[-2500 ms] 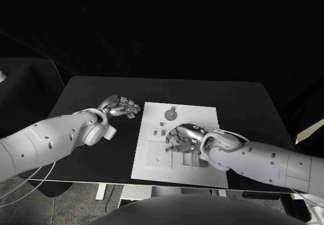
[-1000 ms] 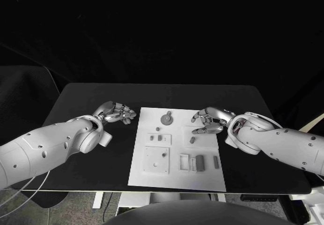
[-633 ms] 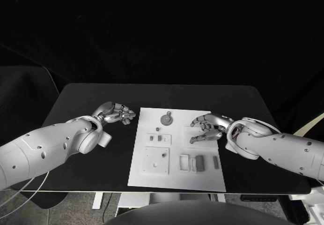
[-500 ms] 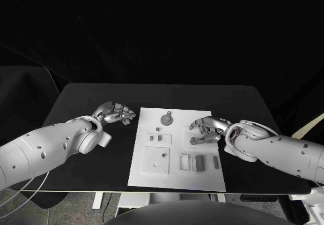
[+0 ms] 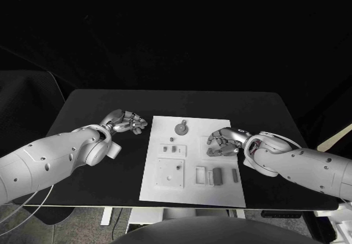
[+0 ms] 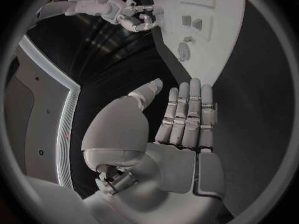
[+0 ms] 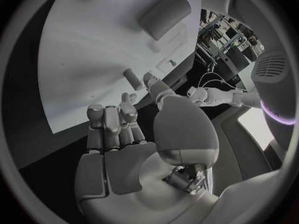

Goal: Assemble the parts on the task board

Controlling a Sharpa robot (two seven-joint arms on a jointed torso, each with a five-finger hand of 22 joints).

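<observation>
The white task board lies in the middle of the black table. My right hand hangs low over the board's right side, fingers curled down. A small grey part lies on the board between that hand's thumb and fingertips; I cannot tell whether they touch it. My left hand rests just off the board's far left corner and holds nothing; its fingers lie side by side with the thumb apart. A round grey part sits near the board's far edge.
Two small grey parts sit in a recess left of the right hand. A square plate and grey bars lie nearer to me. The table stretches dark round the board.
The right hand has come down and towards me from the board's far right side onto the small grey part, its fingers curling in. The left hand has stayed put.
</observation>
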